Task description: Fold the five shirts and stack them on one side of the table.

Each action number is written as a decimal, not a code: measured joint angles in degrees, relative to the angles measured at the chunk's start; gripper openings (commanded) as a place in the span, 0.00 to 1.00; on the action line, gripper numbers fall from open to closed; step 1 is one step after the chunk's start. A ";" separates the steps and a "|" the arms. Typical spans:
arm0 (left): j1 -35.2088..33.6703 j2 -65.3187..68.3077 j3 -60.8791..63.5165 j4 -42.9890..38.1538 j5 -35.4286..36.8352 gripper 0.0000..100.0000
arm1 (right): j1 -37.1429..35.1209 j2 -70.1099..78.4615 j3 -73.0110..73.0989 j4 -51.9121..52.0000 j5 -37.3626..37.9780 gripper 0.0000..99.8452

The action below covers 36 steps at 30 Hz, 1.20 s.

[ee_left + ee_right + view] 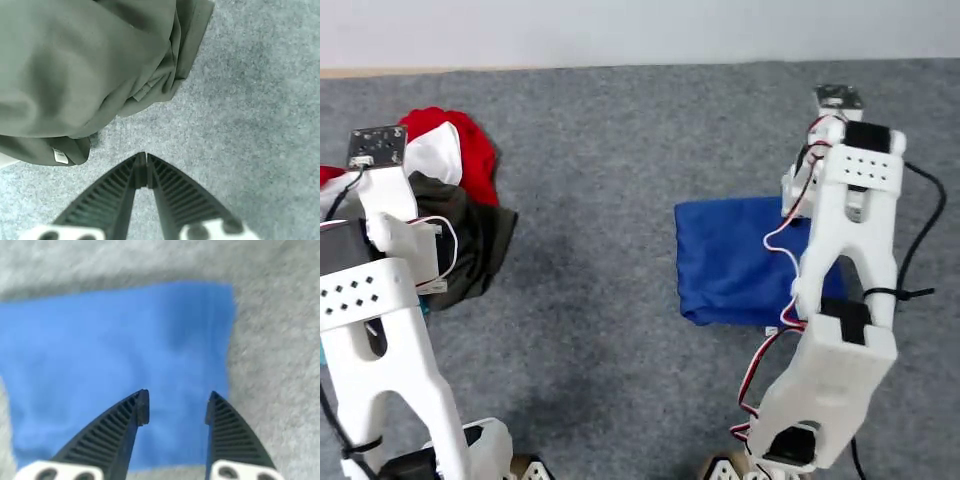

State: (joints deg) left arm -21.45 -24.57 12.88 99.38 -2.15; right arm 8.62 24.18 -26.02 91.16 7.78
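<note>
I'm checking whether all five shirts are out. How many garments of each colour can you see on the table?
Blue shirt: 1
Red shirt: 1
White shirt: 1
Dark olive shirt: 1
Teal shirt: 1
Total: 5 visible

No legible print (white tag (60,156) on the dark shirt (75,60) is too small).

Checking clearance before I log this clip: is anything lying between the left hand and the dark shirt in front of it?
Nothing visible does. The left hand, shut, points toward the dark shirt, and only a bare strip of the grey table surface lies between them.
</note>
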 measured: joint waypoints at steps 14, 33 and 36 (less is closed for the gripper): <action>0.00 0.00 0.00 0.00 0.00 0.01 | -0.97 5.80 6.42 3.87 0.00 0.02; 0.00 0.00 0.00 0.00 0.00 0.01 | -0.79 7.21 0.88 -2.55 0.35 0.31; 0.00 0.00 0.00 0.00 0.00 0.01 | -0.79 9.76 0.79 -4.92 -0.18 0.31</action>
State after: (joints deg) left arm -21.45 -24.57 12.88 99.38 -2.15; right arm 7.82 33.93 -25.23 86.24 7.60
